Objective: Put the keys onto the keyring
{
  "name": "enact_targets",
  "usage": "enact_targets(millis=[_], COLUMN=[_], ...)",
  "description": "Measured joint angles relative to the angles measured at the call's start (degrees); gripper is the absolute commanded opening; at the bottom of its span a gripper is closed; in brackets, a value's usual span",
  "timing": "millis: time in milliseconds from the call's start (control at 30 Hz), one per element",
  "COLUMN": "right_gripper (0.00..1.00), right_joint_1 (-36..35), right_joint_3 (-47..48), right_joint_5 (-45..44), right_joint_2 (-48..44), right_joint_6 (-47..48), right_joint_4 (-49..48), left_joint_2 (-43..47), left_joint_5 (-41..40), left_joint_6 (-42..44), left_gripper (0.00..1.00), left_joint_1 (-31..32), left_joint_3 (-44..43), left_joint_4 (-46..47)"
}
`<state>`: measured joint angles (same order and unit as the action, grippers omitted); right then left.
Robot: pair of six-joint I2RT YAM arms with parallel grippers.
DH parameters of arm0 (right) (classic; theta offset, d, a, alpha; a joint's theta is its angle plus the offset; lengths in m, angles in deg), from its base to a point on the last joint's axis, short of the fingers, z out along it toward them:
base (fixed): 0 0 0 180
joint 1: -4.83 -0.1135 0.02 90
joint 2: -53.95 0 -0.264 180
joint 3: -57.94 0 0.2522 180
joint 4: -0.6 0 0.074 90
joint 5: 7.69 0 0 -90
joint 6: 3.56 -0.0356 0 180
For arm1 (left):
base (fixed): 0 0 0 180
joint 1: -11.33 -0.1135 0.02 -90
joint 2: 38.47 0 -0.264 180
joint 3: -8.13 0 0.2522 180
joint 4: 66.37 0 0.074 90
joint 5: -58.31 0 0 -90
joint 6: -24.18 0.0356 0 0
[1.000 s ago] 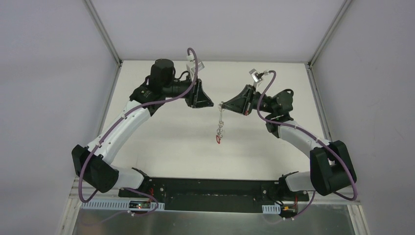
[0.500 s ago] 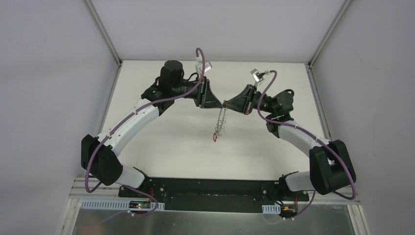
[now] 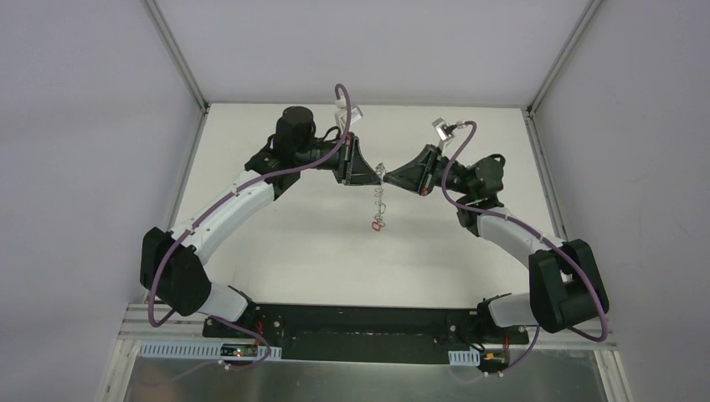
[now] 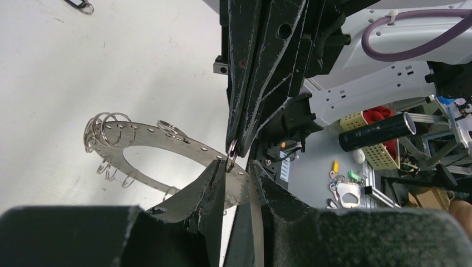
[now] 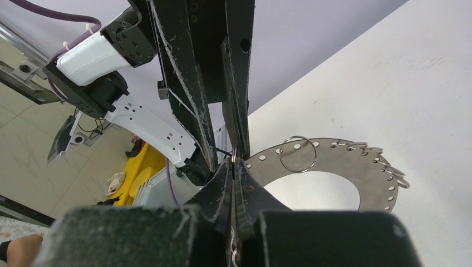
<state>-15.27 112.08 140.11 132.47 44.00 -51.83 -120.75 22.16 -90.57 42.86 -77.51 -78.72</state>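
The keyring (image 3: 380,199), a flat grey plate ring rimmed with wire loops, hangs edge-on above the table between both arms. A red-headed key (image 3: 377,224) dangles at its lower end. My right gripper (image 3: 387,175) is shut on a small wire loop (image 5: 234,154) at the plate's (image 5: 334,164) upper rim. My left gripper (image 3: 372,176) meets it from the left. Its fingers (image 4: 214,186) stand a little apart, with the plate's (image 4: 144,151) rim between them. A dark-headed key (image 4: 78,4) lies on the table at the frame's top edge.
White walls with aluminium posts (image 3: 180,59) close in the table (image 3: 285,234) on three sides. The arm bases sit on a black rail (image 3: 360,322) at the near edge. Beyond the table, the left wrist view shows a black cylinder (image 4: 375,130) and a yellow basket (image 4: 367,147).
My left arm has swung right until its fingers reach the keyring, and its jaws have narrowed. The keyring has lifted slightly and hangs straighter. My right gripper keeps its hold.
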Motion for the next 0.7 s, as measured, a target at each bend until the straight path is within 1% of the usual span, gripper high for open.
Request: enact_targets(millis=[300,700], right_gripper=[0.0,0.0], right_joint_1=[0.42,0.42], right_joint_3=[0.0,0.0], right_joint_5=[-0.44,-0.44], right_joint_2=[0.0,0.0], right_joint_6=[-0.13,-0.22], right_joint_4=[-0.28,-0.74], left_joint_2=[0.0,0.0], left_joint_5=[0.15,0.15], left_joint_6=[-1.55,-2.38], left_gripper=[0.2,0.14], left_joint_1=[0.0,0.0], left_joint_3=[0.66,0.66], left_joint_4=[1.31,1.4])
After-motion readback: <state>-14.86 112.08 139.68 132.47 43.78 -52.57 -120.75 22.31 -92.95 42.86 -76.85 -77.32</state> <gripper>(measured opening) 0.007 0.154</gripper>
